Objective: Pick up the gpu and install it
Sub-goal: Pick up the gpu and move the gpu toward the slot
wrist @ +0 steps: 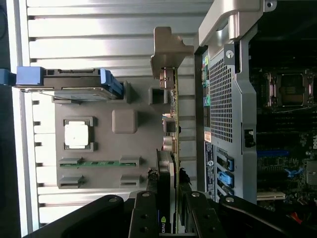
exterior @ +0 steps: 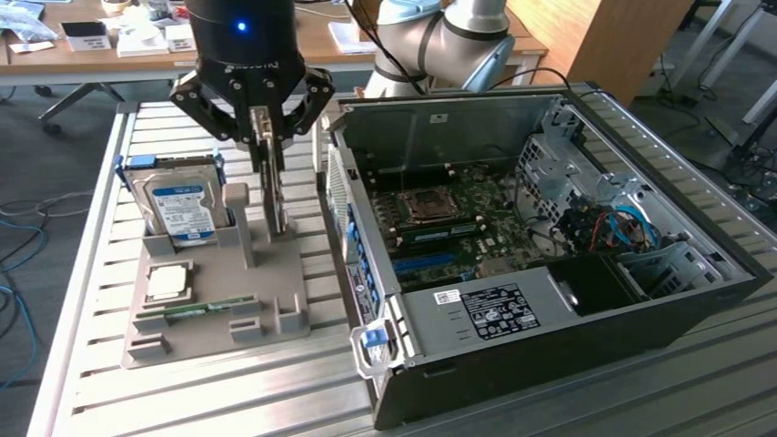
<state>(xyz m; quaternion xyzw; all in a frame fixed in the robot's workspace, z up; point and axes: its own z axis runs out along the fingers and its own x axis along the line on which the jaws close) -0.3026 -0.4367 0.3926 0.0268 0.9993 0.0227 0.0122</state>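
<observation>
Gripper (exterior: pixel 266 137) holds the gpu (exterior: pixel 277 191) upright at the exterior view's upper left, over the holder (exterior: pixel 200 309); lifting straight should avoid snagging.

On the surface (exterior: pixel 75 300), a holder (exterior: pixel 231 278) sits at the exterior view's left of the computer case (exterior: pixel 680 309). A hard drive (exterior: pixel 178 208) stands at the holder's far end, with a chip (exterior: pixel 167 282) and a memory stick (exterior: pixel 195 309) nearer. The gpu (exterior: pixel 279 196) stands on edge between drive and case, and the end effector (exterior: pixel 269 144) is clamped on its top.
</observation>
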